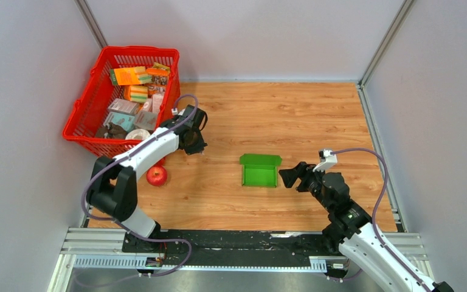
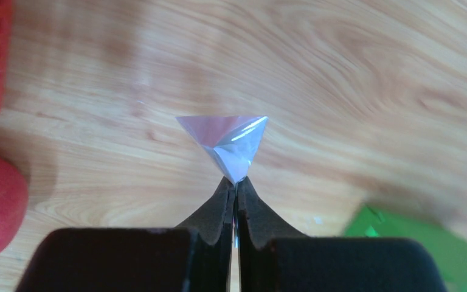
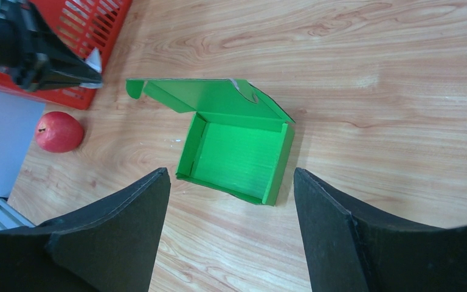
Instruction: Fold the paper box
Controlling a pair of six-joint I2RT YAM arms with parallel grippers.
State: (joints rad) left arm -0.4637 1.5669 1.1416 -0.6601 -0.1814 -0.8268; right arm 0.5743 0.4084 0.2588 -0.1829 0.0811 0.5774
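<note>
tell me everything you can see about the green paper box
The paper box is bright green thin card, faintly ribbed inside, already folded into a shallow rectangular tray with four low upright walls. Its lid is open, hinged on the far wall and leaning back away from the arms, with a small tab at one end and a curved cut at the other. It sits empty near the middle of the wooden table; nothing else touches it.
</note>
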